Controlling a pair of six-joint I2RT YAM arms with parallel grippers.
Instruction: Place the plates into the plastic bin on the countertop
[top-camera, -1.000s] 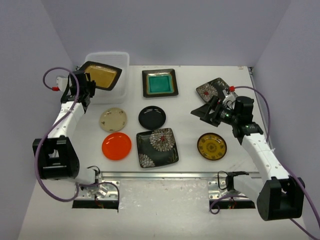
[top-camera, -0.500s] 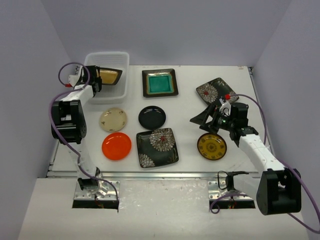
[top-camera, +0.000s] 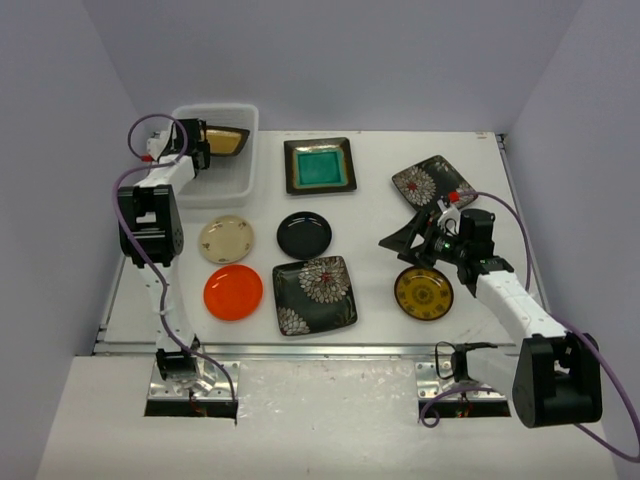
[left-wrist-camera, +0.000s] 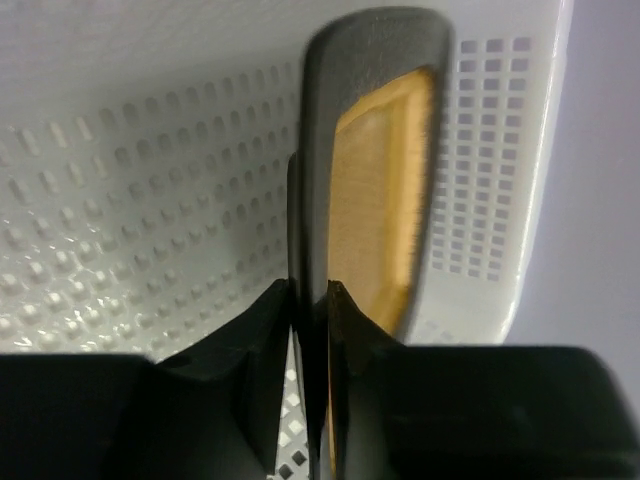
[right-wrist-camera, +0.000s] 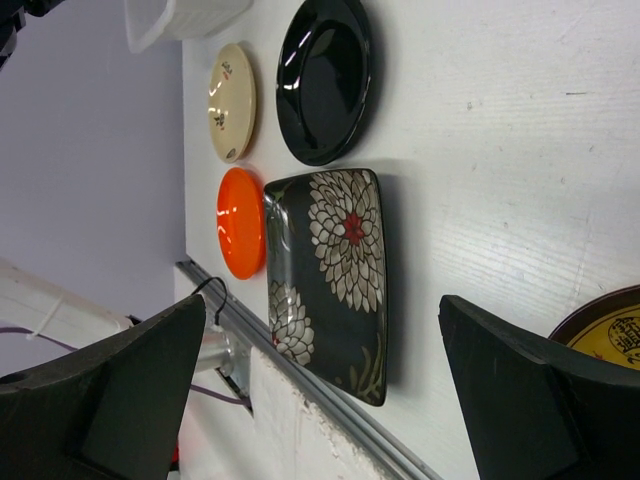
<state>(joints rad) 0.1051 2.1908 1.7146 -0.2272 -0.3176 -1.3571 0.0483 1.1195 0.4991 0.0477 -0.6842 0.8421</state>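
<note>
My left gripper (top-camera: 197, 145) is shut on the rim of the amber-centred square plate (top-camera: 225, 141), which it holds on edge inside the plastic bin (top-camera: 237, 182). In the left wrist view the fingers (left-wrist-camera: 352, 310) pinch the dark rim of that plate (left-wrist-camera: 380, 200) in front of the bin's perforated wall (left-wrist-camera: 150, 180). My right gripper (top-camera: 405, 235) hangs open over the countertop (top-camera: 370, 240), between the back floral plate and the yellow round plate (top-camera: 423, 292). Nothing is between its fingers (right-wrist-camera: 320, 300).
On the countertop lie the teal square plate (top-camera: 320, 166), a second floral plate (top-camera: 420, 180), the black round plate (top-camera: 304, 235), the cream one (top-camera: 226, 239) and the orange one (top-camera: 233, 292). A metal rail (top-camera: 330, 350) runs along the front edge.
The left arm has stretched forward and carried the amber plate from over the bin's left rim down into the bin. The right gripper has drifted slightly toward the front, still open.
</note>
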